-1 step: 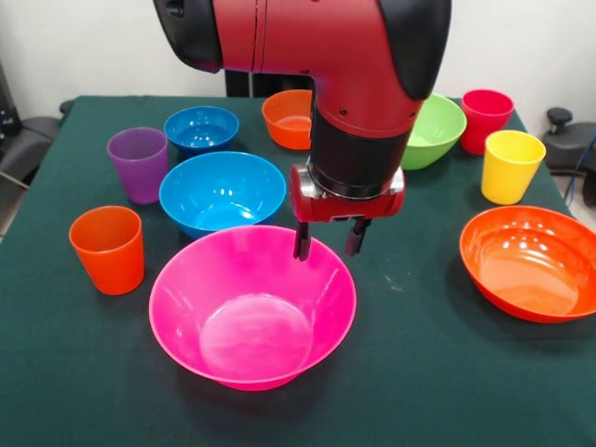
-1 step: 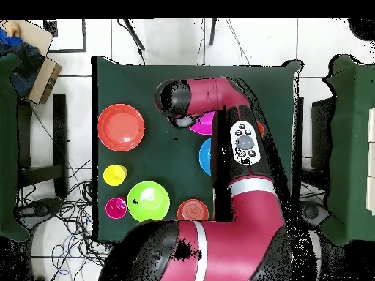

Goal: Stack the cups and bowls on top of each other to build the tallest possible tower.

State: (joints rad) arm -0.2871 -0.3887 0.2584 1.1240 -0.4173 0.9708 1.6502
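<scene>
I've got the claw (image 1: 330, 242) hanging open and empty over the far rim of the big pink bowl (image 1: 252, 312) near the desk's (image 1: 410, 391) front edge, likely my widest base, cups and other bowls spread around it unstacked.

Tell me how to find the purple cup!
Start at the big pink bowl in the front view, then look up and left past the larger blue bowl. The purple cup stands beside it, above the orange cup. It is the only purple thing showing.
</scene>
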